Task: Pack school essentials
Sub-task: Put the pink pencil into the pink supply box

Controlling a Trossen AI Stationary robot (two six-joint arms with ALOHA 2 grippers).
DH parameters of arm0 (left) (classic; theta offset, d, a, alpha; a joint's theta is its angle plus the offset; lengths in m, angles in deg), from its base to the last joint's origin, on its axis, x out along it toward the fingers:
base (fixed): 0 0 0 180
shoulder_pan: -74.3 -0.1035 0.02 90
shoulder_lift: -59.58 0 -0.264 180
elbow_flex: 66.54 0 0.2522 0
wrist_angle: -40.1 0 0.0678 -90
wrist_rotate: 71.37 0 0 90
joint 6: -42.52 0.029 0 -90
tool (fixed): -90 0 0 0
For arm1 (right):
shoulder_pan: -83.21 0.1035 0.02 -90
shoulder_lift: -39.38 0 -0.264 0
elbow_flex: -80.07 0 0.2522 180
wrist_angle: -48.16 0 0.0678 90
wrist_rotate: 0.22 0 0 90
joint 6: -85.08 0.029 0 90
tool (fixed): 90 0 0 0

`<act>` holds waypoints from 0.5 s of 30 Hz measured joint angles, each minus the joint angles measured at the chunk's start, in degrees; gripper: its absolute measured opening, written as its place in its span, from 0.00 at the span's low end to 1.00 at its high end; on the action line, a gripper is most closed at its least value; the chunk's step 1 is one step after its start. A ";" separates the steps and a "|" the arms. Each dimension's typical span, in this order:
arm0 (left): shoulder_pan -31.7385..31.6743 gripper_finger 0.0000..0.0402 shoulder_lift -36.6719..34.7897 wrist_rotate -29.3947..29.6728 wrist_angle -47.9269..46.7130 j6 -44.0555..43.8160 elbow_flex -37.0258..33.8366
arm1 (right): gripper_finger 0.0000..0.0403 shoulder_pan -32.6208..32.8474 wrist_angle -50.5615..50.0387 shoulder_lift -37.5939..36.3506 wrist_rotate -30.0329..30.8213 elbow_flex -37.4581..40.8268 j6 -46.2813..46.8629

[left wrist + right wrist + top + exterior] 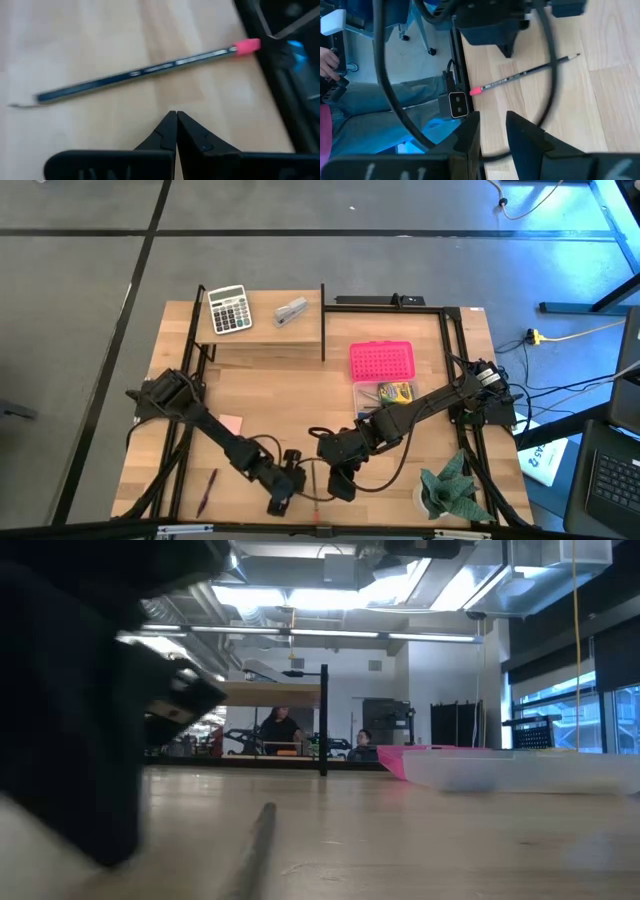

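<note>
The dark pencil lies flat on the desk near its front edge, between the left gripper (jaws together, empty) and the right gripper, its jaws slightly apart for the grasp.

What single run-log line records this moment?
left gripper: shut, empty, beside pencil | right gripper: slightly open, empty, near pencil | pencil: flat on table

pencils on table: 1, dark one with pink eraser | purple pens: 1 | pink-lidded clear boxes: 1 | crayon boxes: 1 | pink note pads: 1 | calculators: 1 | staplers: 1 | robot arms: 2
</note>
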State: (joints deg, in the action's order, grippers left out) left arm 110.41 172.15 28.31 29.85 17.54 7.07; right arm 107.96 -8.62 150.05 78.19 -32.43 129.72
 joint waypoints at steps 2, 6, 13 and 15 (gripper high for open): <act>-1.19 0.00 0.02 -0.28 0.48 1.38 -0.02 | 0.24 0.00 -0.16 0.00 0.00 0.00 0.02; -2.98 0.00 0.15 -1.52 3.33 4.28 -0.09 | 0.24 0.00 -0.80 0.00 -0.02 0.00 0.04; -5.31 0.00 1.13 -4.35 5.67 6.08 -0.07 | 0.24 0.00 -1.29 0.00 -0.01 0.00 0.21; -5.85 0.00 2.40 -6.03 7.73 6.08 -0.07 | 0.24 0.00 -1.38 0.00 -0.01 0.00 0.25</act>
State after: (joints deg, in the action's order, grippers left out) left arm 104.56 174.55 22.28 37.57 23.62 7.01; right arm 107.96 -10.00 150.05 78.18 -32.43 129.97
